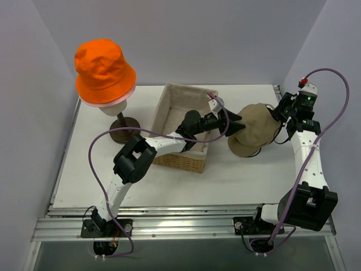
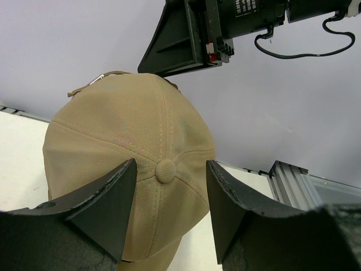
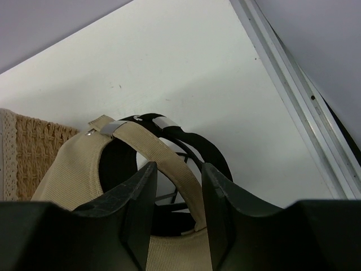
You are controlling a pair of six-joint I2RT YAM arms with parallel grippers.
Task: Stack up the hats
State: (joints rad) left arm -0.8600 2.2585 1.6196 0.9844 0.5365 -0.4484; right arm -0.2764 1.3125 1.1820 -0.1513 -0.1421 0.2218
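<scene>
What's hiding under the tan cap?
A black cap sits under the tan cap; its back strap and some of its inside peek out, in the right wrist view. Most of the rest of it is covered.

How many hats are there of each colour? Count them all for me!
Orange bucket hat: 1
Pink hat, only its rim peeking out under the orange one: 1
Tan cap: 1
Black cap, its back strap showing beside the tan strap: 1
Total: 4 hats
</scene>
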